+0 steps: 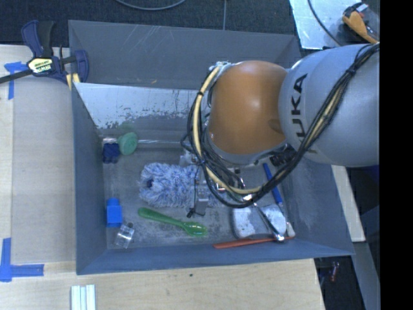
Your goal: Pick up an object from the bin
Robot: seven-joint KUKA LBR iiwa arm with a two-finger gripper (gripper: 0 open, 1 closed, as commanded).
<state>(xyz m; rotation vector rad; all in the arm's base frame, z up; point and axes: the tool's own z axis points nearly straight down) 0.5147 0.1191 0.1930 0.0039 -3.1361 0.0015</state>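
My gripper (pixel 201 203) reaches down under the arm's orange cover near the middle of the bin. It sits at the right edge of a fluffy blue-and-white cloth bundle (pixel 160 183). Just below it a green plastic spoon (pixel 173 222) lies flat, its bowl pointing right. A small white lump (pixel 243 221) rests to the gripper's lower right. I see nothing between the gripper's tips from here.
A blue block (pixel 113 212) and a clear little cup (pixel 124 236) lie at the lower left. A green disc (pixel 129 143) and a dark blue piece (pixel 110 151) sit at the upper left. An orange stick (pixel 245 242), a blue pen (pixel 272 185) and a grey brush (pixel 274 221) lie at the lower right.
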